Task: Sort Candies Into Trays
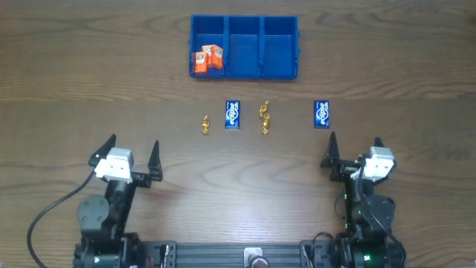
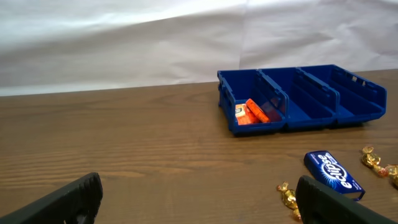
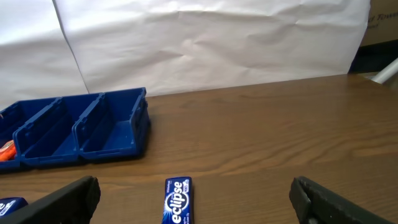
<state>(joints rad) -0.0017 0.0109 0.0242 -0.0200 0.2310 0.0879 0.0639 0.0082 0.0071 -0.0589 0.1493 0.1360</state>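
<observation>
Left gripper (image 1: 134, 141), right gripper (image 1: 355, 138) spread wide, empty. Orange packs (image 1: 208, 59) in blue tray (image 1: 227, 45), left compartment; gum packs (image 1: 233, 114), gold-wrapped candies (image 1: 264, 117) loose on wooden table (image 1: 74, 74).

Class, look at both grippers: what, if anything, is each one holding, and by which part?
Nothing is held. The left gripper and the right gripper are both open and empty.

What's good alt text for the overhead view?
A blue three-bin tray holds orange packets in its leftmost bin. Two blue packs and gold candies lie in a row on the wooden table; left tool and right tool are open.
</observation>
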